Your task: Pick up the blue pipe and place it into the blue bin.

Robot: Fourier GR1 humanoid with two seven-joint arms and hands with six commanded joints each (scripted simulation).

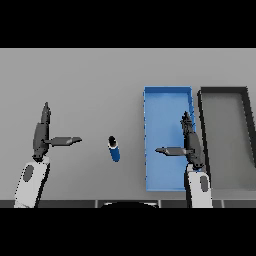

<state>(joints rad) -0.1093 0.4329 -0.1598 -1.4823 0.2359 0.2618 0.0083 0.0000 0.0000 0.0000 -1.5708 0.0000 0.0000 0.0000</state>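
Between my hands, blue pipe [114,149] lies on the table [90,80], untouched. Right hand [190,142] hovers over blue bin [167,95], left hand [42,135] far left; fingers straight, thumbs apart on both.

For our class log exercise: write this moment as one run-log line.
blue pipe: on table, untouched | blue bin: no pipe inside | left robot hand: open | right robot hand: open, over bin
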